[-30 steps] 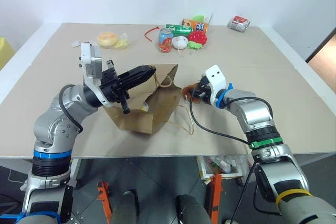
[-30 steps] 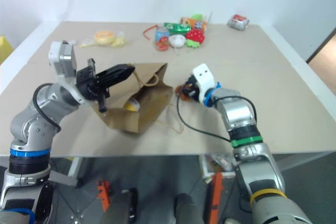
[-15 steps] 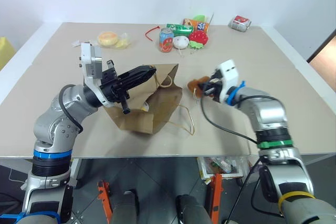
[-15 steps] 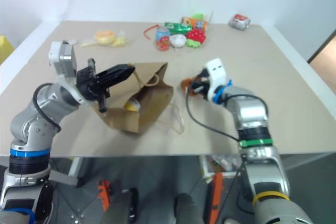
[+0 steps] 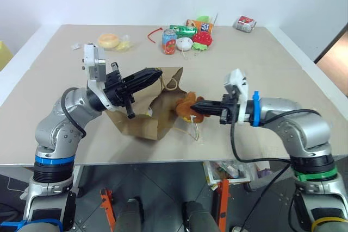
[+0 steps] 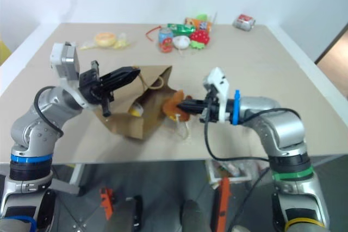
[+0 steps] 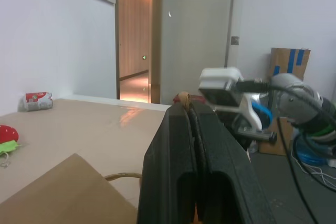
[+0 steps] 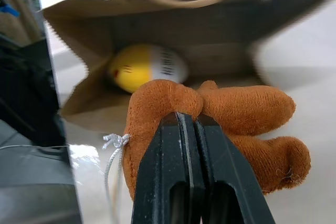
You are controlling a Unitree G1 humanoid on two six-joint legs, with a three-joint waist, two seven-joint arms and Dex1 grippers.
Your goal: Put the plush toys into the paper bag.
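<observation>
We pinch the lumpy brown plush animal [image 5: 186, 108] in our right gripper [image 5: 200, 106], holding it just at the open mouth of the plain brown kraft paper bag [image 5: 157, 113]. Our left gripper [image 5: 154, 73] has its black fingers pressed together on the bag's rope handle, lifting it open. The round yellow plush toy with a white end [image 8: 147, 67] lies inside the bag.

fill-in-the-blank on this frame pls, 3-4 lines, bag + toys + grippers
1. The right gripper is shut on the ____ plush toy.
2. The yellow plush toy lies inside the ____.
3. The left gripper holds the paper bag by its upper ____.
4. On the table, the bag's mouth faces the robot's ____ side.

Missing words: brown; paper bag; handle; right
</observation>
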